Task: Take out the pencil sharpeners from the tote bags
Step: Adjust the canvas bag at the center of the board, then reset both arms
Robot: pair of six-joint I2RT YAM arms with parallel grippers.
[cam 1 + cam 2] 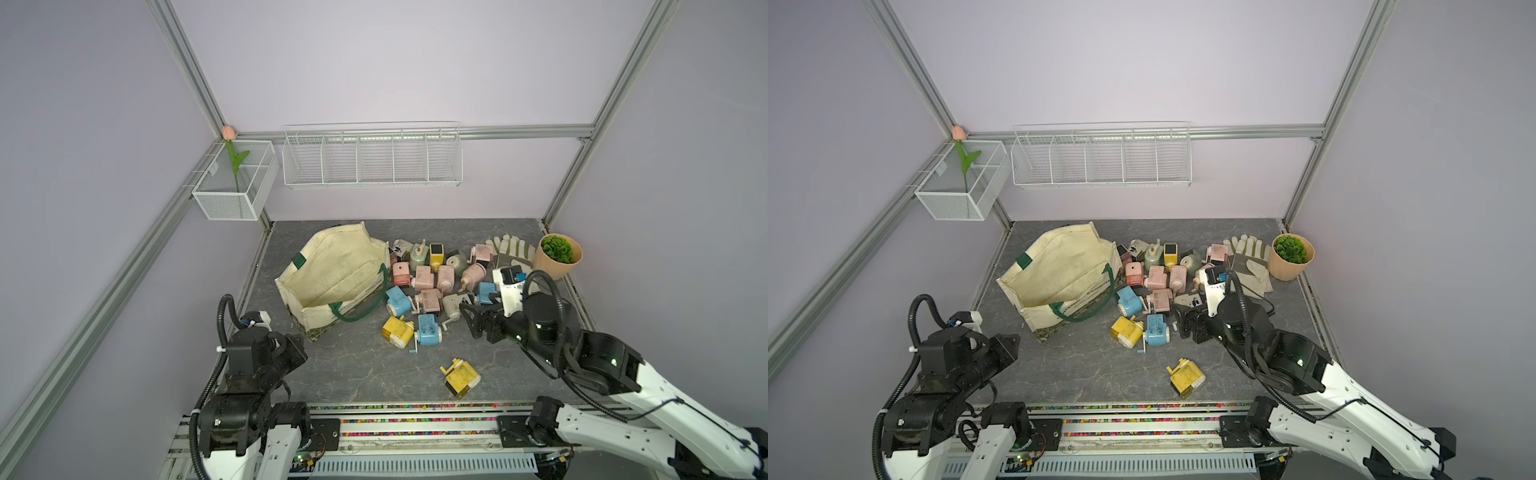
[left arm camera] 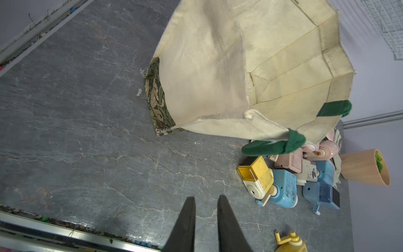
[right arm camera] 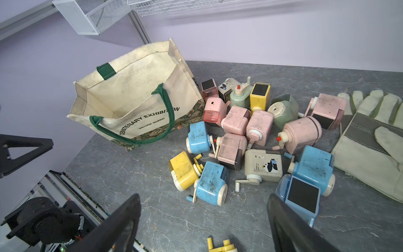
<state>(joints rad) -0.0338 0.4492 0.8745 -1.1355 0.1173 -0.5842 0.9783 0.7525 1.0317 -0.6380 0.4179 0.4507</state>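
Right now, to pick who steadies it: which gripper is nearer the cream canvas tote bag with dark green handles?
Left. The left gripper sits by a corner of the tote bag; the right gripper is farther off, with pastel plastic pencil sharpeners lying between.

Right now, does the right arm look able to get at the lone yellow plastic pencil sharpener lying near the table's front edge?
Probably yes. The lone yellow plastic pencil sharpener lies apart from the pile on bare grey tabletop, nothing over it, and the right gripper hangs open close by.

Tote (image 3: 135, 87) is soiled canvas, sharpeners (image 3: 236, 120) scuffed plastic, tabletop (image 3: 174, 218) matt stone-look
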